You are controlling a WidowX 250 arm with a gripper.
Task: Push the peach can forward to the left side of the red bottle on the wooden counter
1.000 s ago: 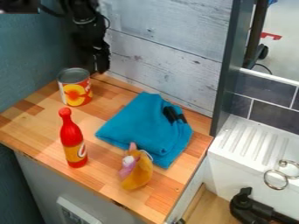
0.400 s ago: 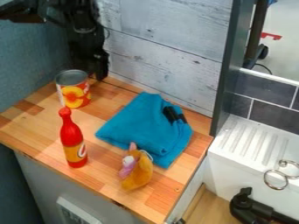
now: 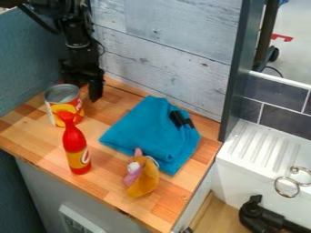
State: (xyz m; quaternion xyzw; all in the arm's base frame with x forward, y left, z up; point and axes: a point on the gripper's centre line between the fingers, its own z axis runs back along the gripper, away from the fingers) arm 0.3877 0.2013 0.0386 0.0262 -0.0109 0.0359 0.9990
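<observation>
The black pincer (image 3: 84, 83) hangs low over the back left of the wooden table (image 3: 115, 177), right by the can (image 3: 65, 107); I cannot tell whether it is open or closed. The can stands upright (its label is red, orange and yellow), just behind the upright red bottle (image 3: 76, 148). To their right lies a folded blue cloth (image 3: 148, 132), with a small orange-brown plush toy (image 3: 145, 180) at its near edge.

arm (image 3: 76, 29) cut @ top edge | can (image 3: 53, 109) pt hid by btl (image 3: 75, 148) | sink (image 3: 258, 143) cut R edge
</observation>
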